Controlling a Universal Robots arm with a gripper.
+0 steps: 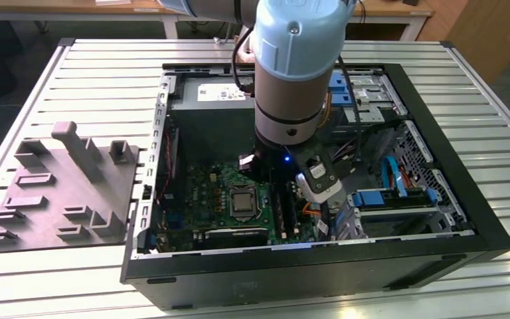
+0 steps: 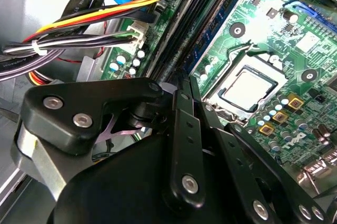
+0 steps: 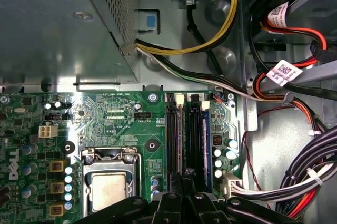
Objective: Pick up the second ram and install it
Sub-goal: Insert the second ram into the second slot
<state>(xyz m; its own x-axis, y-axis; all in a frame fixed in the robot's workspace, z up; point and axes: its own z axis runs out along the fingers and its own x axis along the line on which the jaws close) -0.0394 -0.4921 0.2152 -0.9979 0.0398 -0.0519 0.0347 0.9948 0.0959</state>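
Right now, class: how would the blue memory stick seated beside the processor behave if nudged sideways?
Probably stiff, not floppy: the blue memory stick looks like a thin flat board. Likely fragile under sideways force, since it stands on its narrow edge.

Ribbed metal table, wooden benches behind.

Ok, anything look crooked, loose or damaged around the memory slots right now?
Nothing stands out. The blue ram stick runs straight, parallel to the black slot rails, with the gripper right over that row. The cable bundles lie to the side of the slots.
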